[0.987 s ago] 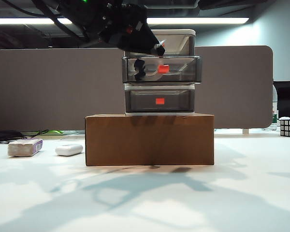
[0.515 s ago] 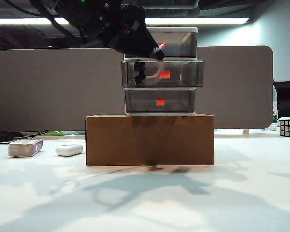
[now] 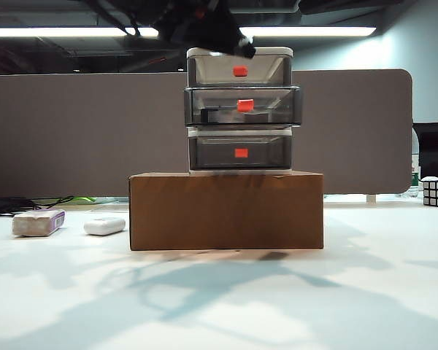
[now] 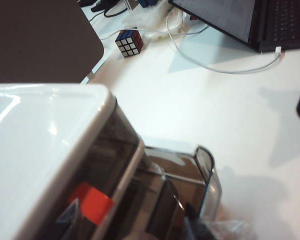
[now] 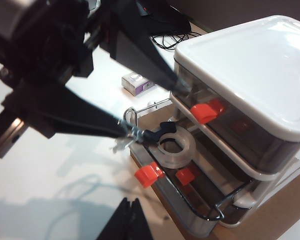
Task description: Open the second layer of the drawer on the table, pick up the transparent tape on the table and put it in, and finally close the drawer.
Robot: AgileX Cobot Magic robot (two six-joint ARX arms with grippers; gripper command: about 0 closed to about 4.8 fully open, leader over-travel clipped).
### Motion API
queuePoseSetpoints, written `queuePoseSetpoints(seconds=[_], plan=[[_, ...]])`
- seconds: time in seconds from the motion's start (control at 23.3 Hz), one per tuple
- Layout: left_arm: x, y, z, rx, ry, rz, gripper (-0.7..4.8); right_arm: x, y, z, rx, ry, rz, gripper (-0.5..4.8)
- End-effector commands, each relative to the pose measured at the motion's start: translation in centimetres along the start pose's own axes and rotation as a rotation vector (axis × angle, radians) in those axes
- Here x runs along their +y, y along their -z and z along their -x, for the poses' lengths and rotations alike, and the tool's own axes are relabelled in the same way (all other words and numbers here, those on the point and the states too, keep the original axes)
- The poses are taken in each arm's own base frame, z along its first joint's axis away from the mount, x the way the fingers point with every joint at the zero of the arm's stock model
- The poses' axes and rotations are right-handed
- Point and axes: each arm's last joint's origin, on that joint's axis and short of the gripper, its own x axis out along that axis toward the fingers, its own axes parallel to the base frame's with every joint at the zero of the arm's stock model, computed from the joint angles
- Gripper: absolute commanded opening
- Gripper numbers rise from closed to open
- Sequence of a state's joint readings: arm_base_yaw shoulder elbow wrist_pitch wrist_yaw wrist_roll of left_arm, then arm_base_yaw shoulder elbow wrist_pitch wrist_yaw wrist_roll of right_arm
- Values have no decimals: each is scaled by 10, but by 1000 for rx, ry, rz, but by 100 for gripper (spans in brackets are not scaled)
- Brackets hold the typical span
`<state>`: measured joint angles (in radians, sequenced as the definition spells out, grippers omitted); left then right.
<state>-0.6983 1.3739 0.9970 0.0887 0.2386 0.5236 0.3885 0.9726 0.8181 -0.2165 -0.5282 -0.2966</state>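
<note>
The transparent tape [image 5: 176,147] lies flat inside the second layer [image 3: 242,106], which stands pulled out of the drawer [image 3: 240,109], just below the left gripper [image 5: 152,110]. That pincer's jaws stand apart w/ nothing between them, poised above the tray by the top tier. Next, in our judgement, is closing: we'd press squarely near the red tab [image 3: 245,105], slow, so the cabinet doesn't slide on the cardboard box [image 3: 226,211]. Right gripper [image 5: 127,220]: only its tips show, nearer its own camera than the tray; it's shut on nothing.
</note>
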Motion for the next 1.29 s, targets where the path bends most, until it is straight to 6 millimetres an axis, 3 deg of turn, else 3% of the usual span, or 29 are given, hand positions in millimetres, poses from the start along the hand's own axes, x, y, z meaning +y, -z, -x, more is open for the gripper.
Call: queuePoseSetpoints(seconds=[0.04,0.39,0.51,0.86,1.29], plan=[[2,-8,5,-3,13,11,253,0,-2,1,-17,-5,9,-5],[-19,-8,21,122,298,191,55,0,-2,1,-16,-1,10,-5],[-19,-4,21,165,281,205,-4,0,-2,1,-16,-1,12,-5],[5,21,3,223,140,240,-6,0,-2,1,-13,10,21,-5],[18,12,-7,134,-76,170,-6,0,-2,1,-11,15,21,-5]])
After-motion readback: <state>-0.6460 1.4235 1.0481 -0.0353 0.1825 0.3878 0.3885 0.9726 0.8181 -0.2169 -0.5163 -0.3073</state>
